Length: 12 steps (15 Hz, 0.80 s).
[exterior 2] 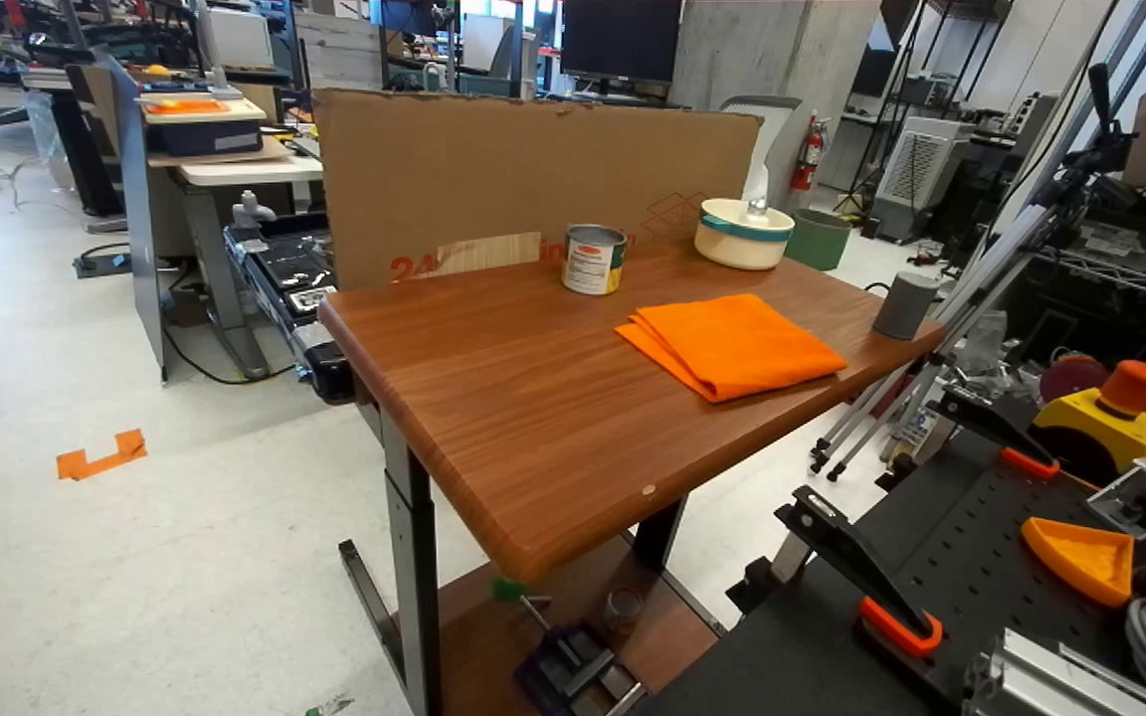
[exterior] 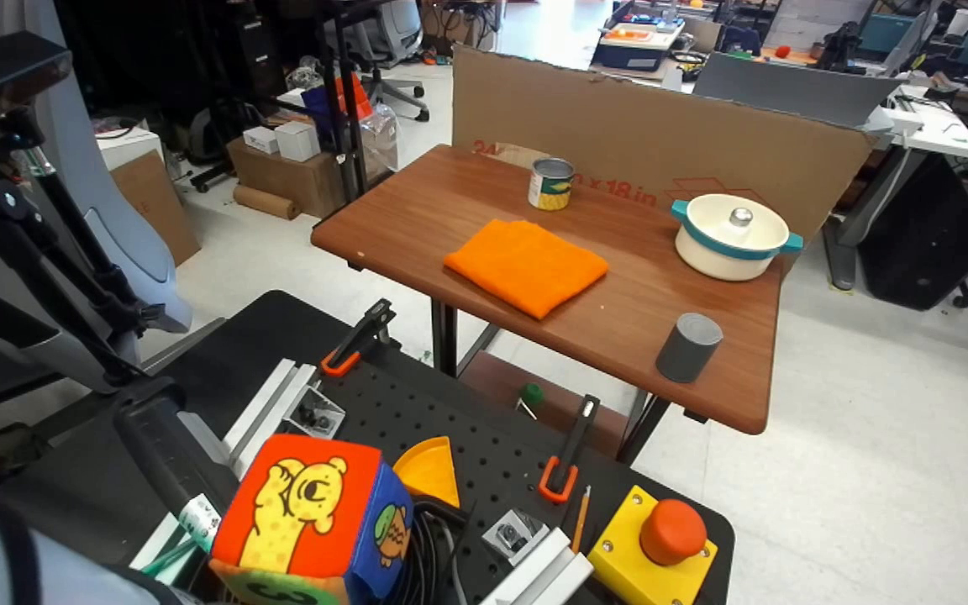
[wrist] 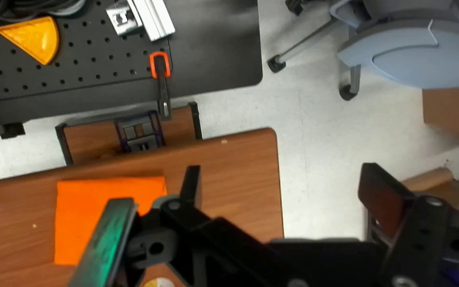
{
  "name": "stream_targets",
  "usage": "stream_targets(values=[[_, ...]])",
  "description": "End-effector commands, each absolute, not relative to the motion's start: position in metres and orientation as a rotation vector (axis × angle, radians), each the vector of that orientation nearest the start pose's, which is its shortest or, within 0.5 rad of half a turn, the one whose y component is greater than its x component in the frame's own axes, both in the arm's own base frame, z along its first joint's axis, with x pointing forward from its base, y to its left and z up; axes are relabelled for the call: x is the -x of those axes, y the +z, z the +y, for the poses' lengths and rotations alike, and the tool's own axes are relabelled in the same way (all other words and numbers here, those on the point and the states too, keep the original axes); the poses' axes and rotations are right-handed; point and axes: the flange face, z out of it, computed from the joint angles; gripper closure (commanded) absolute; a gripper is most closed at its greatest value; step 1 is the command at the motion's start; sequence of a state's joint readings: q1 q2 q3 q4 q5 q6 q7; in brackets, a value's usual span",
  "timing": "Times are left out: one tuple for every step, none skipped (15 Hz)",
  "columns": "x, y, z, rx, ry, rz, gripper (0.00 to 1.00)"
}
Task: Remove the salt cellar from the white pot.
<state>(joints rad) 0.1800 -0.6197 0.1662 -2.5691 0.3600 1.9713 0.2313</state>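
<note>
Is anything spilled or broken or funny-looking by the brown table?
No spill shows. The cardboard behind the table looks torn: its top edge is ragged. A pale spot near the table's edge breaks up the brown, maybe a chip. The white pot stands upright.

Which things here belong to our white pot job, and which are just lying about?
For the job:
white pot
gripper
salt cellar: cannot be made out for certain

Lying about:
orange cloth
tin can
grey cylinder, probably
toy cube
pencil
</note>
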Motion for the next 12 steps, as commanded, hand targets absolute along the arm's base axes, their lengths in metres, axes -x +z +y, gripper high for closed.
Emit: stream_targets(values=[[-0.397, 0.503, 0.098, 2.829, -0.095, 0.174, 0.00], [-0.411, 0.511, 0.085, 2.812, -0.151, 0.192, 0.00], [-0.429, 0.520, 0.067, 2.792, -0.234, 0.230, 0.00], [-0.443, 0.527, 0.056, 2.773, -0.291, 0.249, 0.00], [-0.459, 0.531, 0.040, 2.755, -0.347, 0.280, 0.00], [-0.472, 0.534, 0.029, 2.744, -0.397, 0.303, 0.00], [-0.487, 0.533, 0.015, 2.736, -0.453, 0.332, 0.00], [-0.498, 0.533, 0.004, 2.727, -0.497, 0.355, 0.00], [-0.510, 0.529, -0.009, 2.727, -0.532, 0.373, 0.00], [-0.520, 0.527, -0.019, 2.730, -0.569, 0.389, 0.00], [-0.532, 0.522, -0.033, 2.730, -0.614, 0.399, 0.00], [-0.543, 0.518, -0.045, 2.736, -0.648, 0.409, 0.00]])
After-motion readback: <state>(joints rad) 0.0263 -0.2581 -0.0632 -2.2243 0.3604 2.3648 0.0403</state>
